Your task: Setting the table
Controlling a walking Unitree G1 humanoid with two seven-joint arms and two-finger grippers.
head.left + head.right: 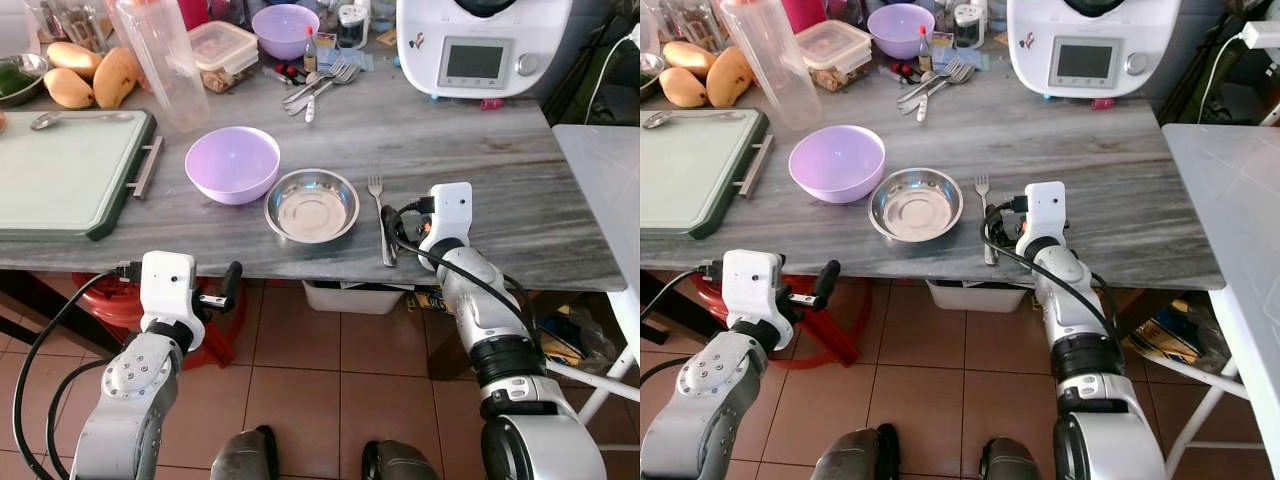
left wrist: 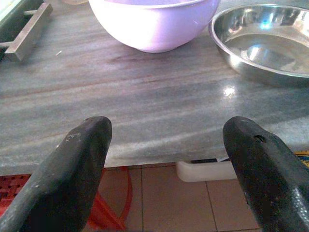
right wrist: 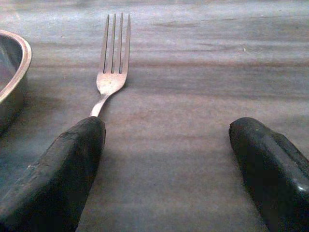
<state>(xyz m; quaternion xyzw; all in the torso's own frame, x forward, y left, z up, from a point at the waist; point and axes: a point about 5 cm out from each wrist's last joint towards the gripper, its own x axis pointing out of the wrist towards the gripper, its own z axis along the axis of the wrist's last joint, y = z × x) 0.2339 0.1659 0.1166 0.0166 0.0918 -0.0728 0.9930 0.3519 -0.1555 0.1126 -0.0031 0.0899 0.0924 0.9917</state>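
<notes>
A steel fork (image 1: 378,200) lies on the grey marble table (image 1: 480,180), tines pointing away from me, just right of a shallow steel bowl (image 1: 311,205). A lilac bowl (image 1: 232,163) stands left of the steel one. My right gripper (image 3: 169,164) rests low over the table's front edge, open, with one finger (image 3: 63,174) on the fork's handle and the other to the right of it. My left gripper (image 2: 166,159) hangs open just above and before the table edge, facing the lilac bowl (image 2: 154,24), with nothing between its fingers.
A green-rimmed board (image 1: 60,170) with a spoon (image 1: 75,118) fills the table's left. Behind are a clear pitcher (image 1: 165,65), mangoes (image 1: 95,78), loose cutlery (image 1: 320,85), another lilac bowl (image 1: 285,30) and a white appliance (image 1: 485,45). A white table (image 1: 610,190) stands right; a red stool (image 1: 120,300) underneath.
</notes>
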